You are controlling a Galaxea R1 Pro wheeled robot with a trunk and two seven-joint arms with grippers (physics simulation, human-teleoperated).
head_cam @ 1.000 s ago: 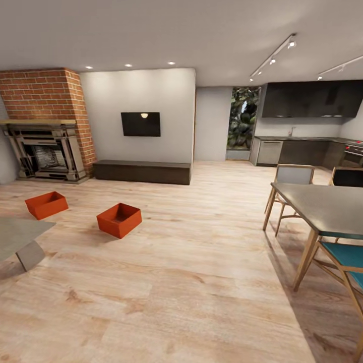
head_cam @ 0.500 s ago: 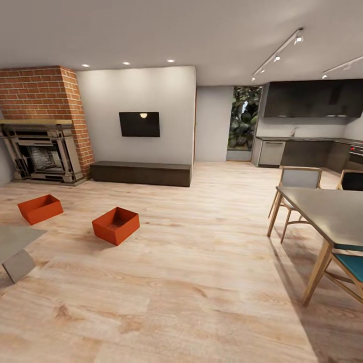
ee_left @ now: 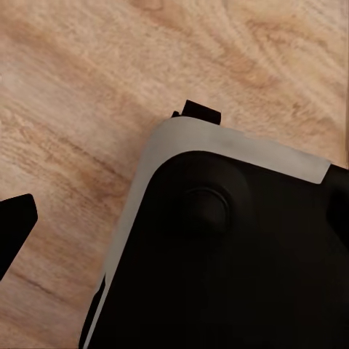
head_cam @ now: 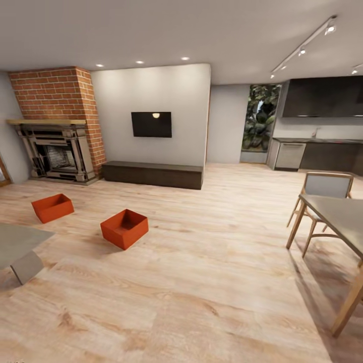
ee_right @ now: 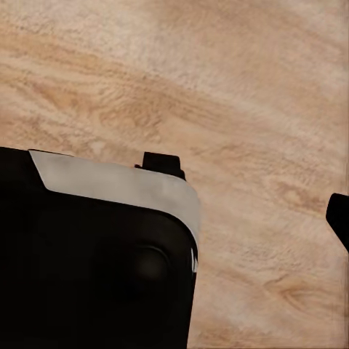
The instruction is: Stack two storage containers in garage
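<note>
Two orange-red open-topped storage containers sit on the light wood planks of the living room. The nearer container (head_cam: 124, 228) lies left of the view's middle, turned at an angle. The farther container (head_cam: 52, 207) sits to its left, in front of the brick fireplace (head_cam: 55, 151). Both stand several steps ahead of me, apart from each other and untouched. In the left wrist view a dark fingertip (ee_left: 14, 225) shows at the picture's edge over planks, beside my dark base (ee_left: 218, 262). The right wrist view shows a dark fingertip (ee_right: 339, 217) likewise. Nothing is between the fingers.
A low grey table (head_cam: 17, 242) juts in at the near left, close to the containers. A dark bench (head_cam: 154, 174) runs under the wall TV (head_cam: 151, 124). A dining table (head_cam: 338, 217) and chair (head_cam: 322, 189) stand at the right, with a kitchen (head_cam: 317, 146) behind.
The whole picture has slid right and the room has drawn nearer, so the camera has turned left and advanced. The containers keep their places on the planks.
</note>
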